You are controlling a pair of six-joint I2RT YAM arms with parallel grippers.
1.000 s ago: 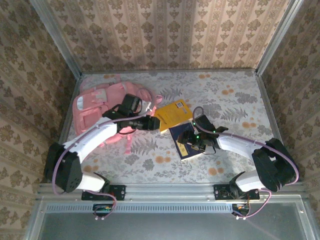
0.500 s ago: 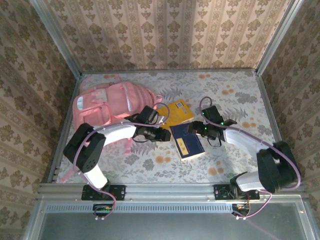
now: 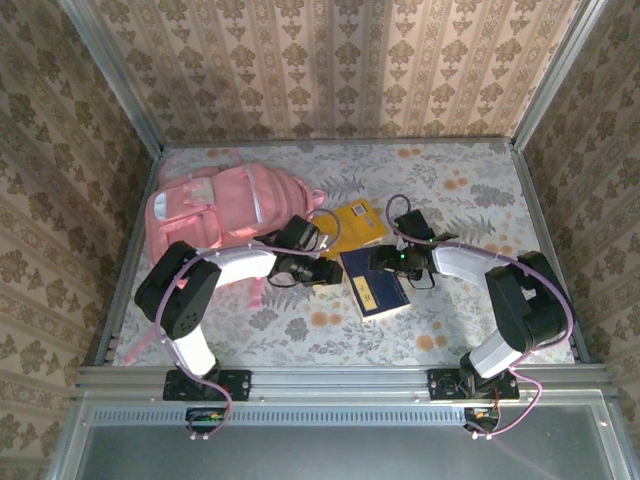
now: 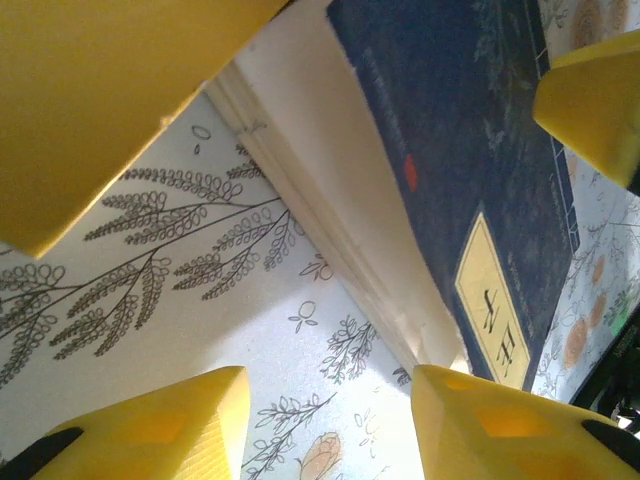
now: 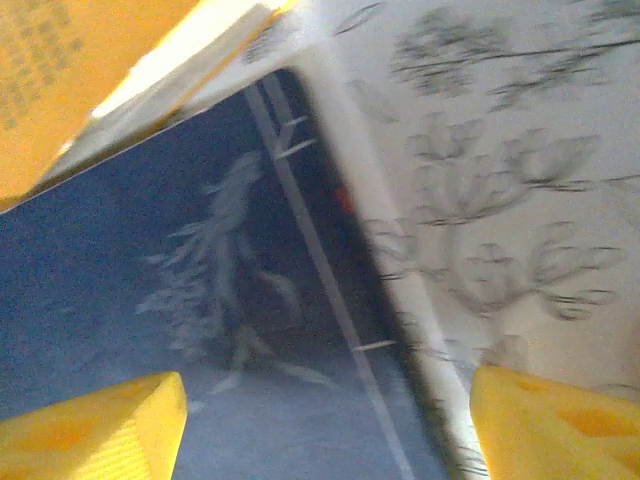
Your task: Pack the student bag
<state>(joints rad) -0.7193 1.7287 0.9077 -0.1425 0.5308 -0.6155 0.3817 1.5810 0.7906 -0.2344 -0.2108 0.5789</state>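
Note:
The student bag (image 3: 215, 208), pink with paler pockets, lies at the table's back left. A yellow book (image 3: 352, 224) rests with its corner on a dark blue book (image 3: 376, 284) at mid-table. My left gripper (image 3: 326, 270) sits low at the blue book's left edge. In the left wrist view it (image 4: 330, 420) is open over bare cloth, with the blue book's page edge (image 4: 340, 210) just ahead. My right gripper (image 3: 384, 259) is at the blue book's upper right corner. Seen from the right wrist, it (image 5: 325, 420) is open, and its fingertips (image 5: 90, 420) straddle the blue cover's (image 5: 200, 300) edge.
The floral tablecloth (image 3: 460, 200) lies flat inside metal rails, with patterned walls close on three sides. A pink bag strap (image 3: 256, 290) trails toward the front under my left arm. The right gripper's yellow finger (image 4: 595, 100) shows across the blue book.
My left gripper has moved right, from beside the bag to the blue book's left edge. My right gripper has moved from over the blue book back to its upper right corner.

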